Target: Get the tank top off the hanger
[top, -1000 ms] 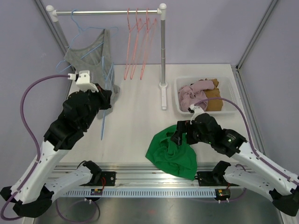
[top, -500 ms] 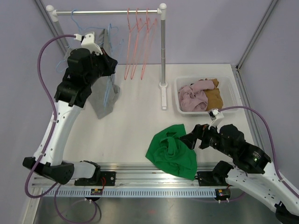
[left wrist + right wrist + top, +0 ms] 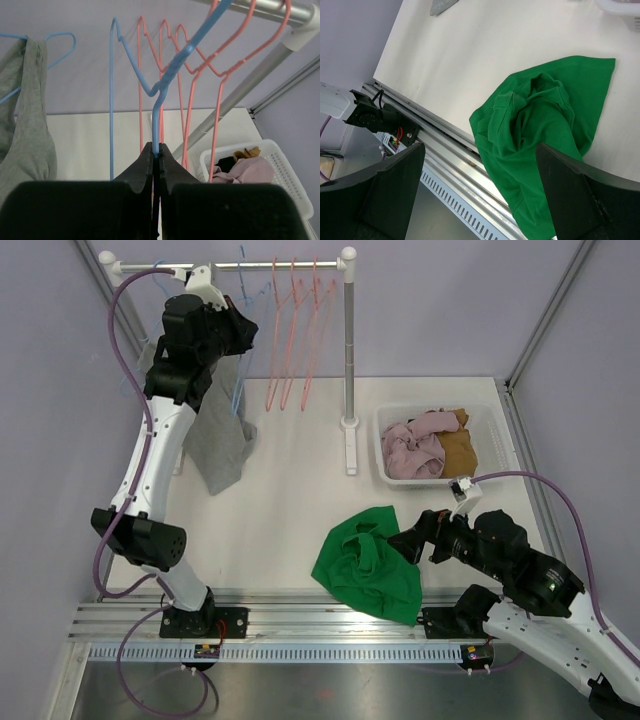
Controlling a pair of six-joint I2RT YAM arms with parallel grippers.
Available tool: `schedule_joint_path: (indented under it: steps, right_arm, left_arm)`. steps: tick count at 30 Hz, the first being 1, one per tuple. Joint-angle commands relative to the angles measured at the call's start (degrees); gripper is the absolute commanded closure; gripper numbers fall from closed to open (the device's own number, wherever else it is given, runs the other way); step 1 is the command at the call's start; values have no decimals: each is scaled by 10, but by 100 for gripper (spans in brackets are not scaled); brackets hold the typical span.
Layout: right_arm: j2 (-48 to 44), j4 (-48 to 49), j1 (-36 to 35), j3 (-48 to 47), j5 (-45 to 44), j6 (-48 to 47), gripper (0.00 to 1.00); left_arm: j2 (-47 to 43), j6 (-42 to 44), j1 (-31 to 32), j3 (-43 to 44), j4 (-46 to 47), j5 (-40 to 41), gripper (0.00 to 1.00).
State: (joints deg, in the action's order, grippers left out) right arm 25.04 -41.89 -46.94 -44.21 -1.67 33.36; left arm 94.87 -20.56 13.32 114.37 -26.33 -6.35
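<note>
The grey tank top (image 3: 216,443) hangs at the rack's left end, down to the table. In the left wrist view it (image 3: 26,140) drapes over a blue hanger (image 3: 56,37) at the left. My left gripper (image 3: 242,336) is raised to the rack and shut on the wire of a second blue hanger (image 3: 159,102), whose top reaches the rod. The jaws (image 3: 156,148) pinch that wire. I cannot tell whether the held hanger touches the tank top. My right gripper (image 3: 408,540) is open and empty (image 3: 480,200) over a green shirt (image 3: 540,125).
Three pink hangers (image 3: 295,330) hang on the rod (image 3: 200,266) beside the rack's right post (image 3: 349,350). A white basket (image 3: 440,408) of clothes stands at the right. The green shirt (image 3: 368,562) lies at the front edge by the rail.
My left arm has moved forward and a little up to the rod with a blue hanger in its jaws. My right arm has risen a little over the green shirt.
</note>
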Motion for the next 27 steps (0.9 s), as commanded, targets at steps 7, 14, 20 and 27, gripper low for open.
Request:
schedule_joint_path:
  steps: [7, 14, 20, 27]
  right_arm:
    - [47, 55, -4, 32, 71, 25, 1]
    - [127, 30, -4, 23, 20, 28, 1]
    - [198, -1, -6, 4, -25, 35, 0]
    - [293, 4, -33, -3, -90, 38, 0]
  left_arm:
    - [101, 9, -24, 95, 59, -80, 100]
    - [66, 8, -25, 14, 90, -55, 78]
    - [65, 15, -32, 38, 58, -53, 47]
    - [-28, 6, -37, 3, 8, -2, 1]
